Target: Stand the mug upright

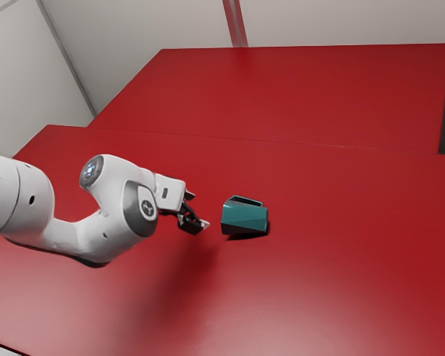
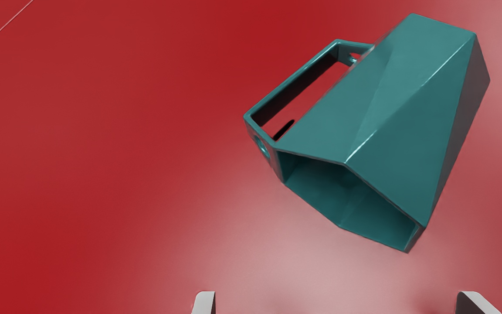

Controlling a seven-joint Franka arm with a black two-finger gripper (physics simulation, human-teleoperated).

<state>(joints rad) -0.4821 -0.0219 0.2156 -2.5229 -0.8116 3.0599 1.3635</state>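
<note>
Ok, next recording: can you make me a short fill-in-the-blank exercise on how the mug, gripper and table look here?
The mug is not upright: it lies on its ____.
Its mouth faces ____ the gripper, not away from it.
The gripper is not shut but ____.
The table under the mug is ____ in colour.

Missing words, in order: side; toward; open; red.

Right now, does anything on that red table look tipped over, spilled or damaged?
Yes: the teal faceted mug lies on its side on the red table, its open mouth toward the gripper. Odd, since a mug normally stands on its base. I see no spill or damage.
</note>
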